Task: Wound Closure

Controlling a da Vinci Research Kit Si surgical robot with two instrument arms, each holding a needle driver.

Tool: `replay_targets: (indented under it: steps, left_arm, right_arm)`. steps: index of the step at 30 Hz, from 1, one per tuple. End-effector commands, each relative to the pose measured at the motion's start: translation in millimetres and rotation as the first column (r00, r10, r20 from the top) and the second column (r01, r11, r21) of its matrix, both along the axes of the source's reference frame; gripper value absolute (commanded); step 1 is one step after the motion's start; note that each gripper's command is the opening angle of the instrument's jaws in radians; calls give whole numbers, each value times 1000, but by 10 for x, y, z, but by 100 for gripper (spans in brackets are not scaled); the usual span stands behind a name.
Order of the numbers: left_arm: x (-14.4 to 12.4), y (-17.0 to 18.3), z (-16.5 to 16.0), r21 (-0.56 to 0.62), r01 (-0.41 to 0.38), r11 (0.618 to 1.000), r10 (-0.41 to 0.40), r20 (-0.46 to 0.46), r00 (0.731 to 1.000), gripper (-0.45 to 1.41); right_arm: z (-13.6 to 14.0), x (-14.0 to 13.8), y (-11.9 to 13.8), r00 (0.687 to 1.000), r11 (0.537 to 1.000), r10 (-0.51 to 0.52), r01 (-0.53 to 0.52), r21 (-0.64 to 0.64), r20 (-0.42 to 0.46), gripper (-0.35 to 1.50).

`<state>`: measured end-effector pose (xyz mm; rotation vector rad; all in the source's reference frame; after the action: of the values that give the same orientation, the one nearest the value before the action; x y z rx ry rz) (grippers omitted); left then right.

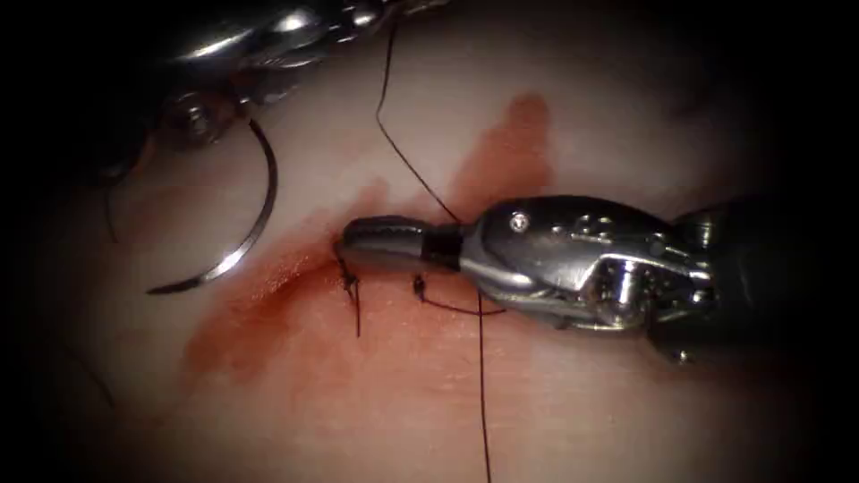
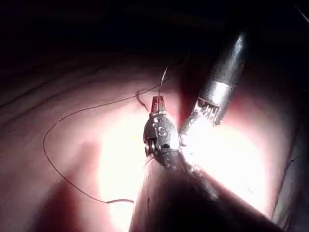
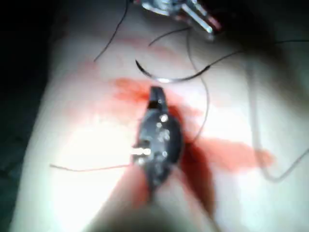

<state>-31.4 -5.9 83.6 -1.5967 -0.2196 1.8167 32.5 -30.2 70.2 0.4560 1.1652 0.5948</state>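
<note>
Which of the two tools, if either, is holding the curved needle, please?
Neither: the left arm's tool, upper left, does not grip the needle, which lies loose on the tissue. The right arm's tool rests shut at the cut.

Shiny steel right gripper (image 1: 380, 243), black band, round screws

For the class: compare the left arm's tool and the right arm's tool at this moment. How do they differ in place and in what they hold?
The left tool sits up and left of the cut, not holding the curved needle; the needle lies on the tissue. The right tool lies across from the right, its shut tip at the cut by the knots, holding no needle. Both are metal needle drivers.
</note>
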Motion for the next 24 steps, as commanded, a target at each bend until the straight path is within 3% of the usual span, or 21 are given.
replay_targets:
  steps: [1, 13, 24]
  left_arm:
    - [-7, -6, 2, -1, 3, 1000, -3, -2, 1000, -45]
    - [-4, -31, -10, 9, 21, 1000, -21, -13, 1000, -45]
    - [19, -52, -5, 31, 82, 996, -81, -35, 996, -45]
  right_arm:
    - [18, 20, 1, 998, 998, 55, -55, -15, 24, -35]
    - [47, 41, 29, 974, 974, 224, -223, -37, 30, -35]
    - [42, 31, 42, 907, 909, 416, -416, 13, -56, -35]
